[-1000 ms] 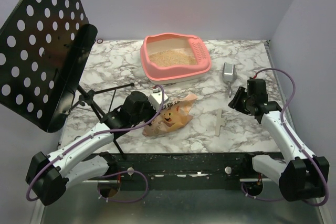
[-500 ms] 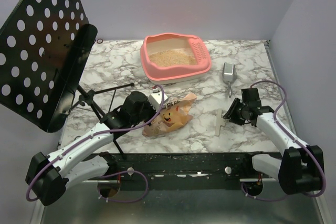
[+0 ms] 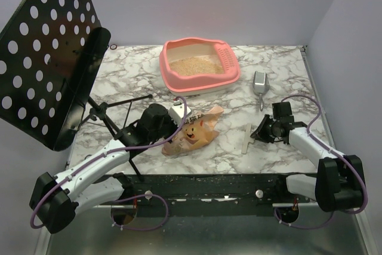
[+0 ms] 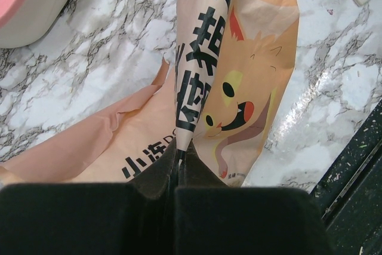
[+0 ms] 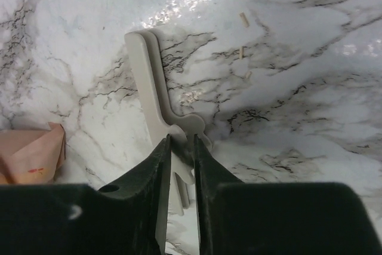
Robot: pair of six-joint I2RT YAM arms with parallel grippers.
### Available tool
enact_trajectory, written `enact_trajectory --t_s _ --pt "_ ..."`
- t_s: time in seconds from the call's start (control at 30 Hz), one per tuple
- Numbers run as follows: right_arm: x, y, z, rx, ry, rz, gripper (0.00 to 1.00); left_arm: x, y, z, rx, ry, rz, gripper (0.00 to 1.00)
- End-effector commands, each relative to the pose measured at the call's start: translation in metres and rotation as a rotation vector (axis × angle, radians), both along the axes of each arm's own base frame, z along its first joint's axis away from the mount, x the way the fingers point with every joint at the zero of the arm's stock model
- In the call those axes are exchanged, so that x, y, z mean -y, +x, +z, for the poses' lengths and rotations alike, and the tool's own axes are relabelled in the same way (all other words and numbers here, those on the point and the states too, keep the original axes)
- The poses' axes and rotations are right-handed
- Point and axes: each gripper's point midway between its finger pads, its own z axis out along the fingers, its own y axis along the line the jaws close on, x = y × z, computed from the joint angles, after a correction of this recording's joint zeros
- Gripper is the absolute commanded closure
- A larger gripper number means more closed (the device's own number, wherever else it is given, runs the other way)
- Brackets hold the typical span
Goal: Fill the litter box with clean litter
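1. The left fingers are pressed together on a fold of the paper bag, pinching it at its near end.
2. The right fingers stand narrowly apart and straddle the tab on the side of a pale clip that lies flat on the bench. I cannot tell whether they press on it yet.
3. From the left pinch the bag runs out flat and creased, its long axis slanting away toward the far right. It looks slack, so I judge it holds little.
4. The clip's long axis points toward the far side of the bench. The bag lies just to its left.
5. The litter box stands at the far middle of the bench, well apart from both sets of fingers. It lies beyond the left fingers and a little to their right, and beyond the right fingers to their left.
6. Its long axis runs left to right, so its long near rim faces the bag. The left arm, holding the bag, is the nearer one.
7. The clean litter lies as a tan layer over the floor of the box, so I judge the filling well along.
8. A metal scoop lies to the right of the box, apart from it.
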Motion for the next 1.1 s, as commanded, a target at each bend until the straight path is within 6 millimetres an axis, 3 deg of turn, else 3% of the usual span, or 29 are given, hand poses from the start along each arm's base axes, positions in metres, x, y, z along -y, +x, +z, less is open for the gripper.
enact_trajectory --t_s 0.0,0.1,0.3,0.6,0.83,1.07 --pt "-0.006 0.001 -0.006 0.002 0.04 0.01 0.76 0.002 0.011 0.013 0.043 -0.024 0.023 1.0" --pt "-0.006 0.002 -0.004 0.014 0.039 0.02 1.0 0.004 0.011 0.015 0.047 -0.036 0.013 1.0" --pt "0.0 0.015 0.028 0.166 0.008 0.021 1.0 0.02 0.006 0.022 0.035 -0.092 -0.059 1.0" --pt "0.01 0.017 0.095 0.39 -0.066 0.069 1.0 0.061 -0.004 0.061 0.103 -0.204 -0.249 1.0" --pt "0.004 0.016 0.112 0.475 -0.039 0.092 1.0 0.09 0.013 0.093 0.232 -0.176 -0.34 1.0" --pt "-0.001 0.011 0.126 0.544 -0.02 0.122 1.0 0.117 0.021 0.079 0.337 -0.186 -0.466 1.0"
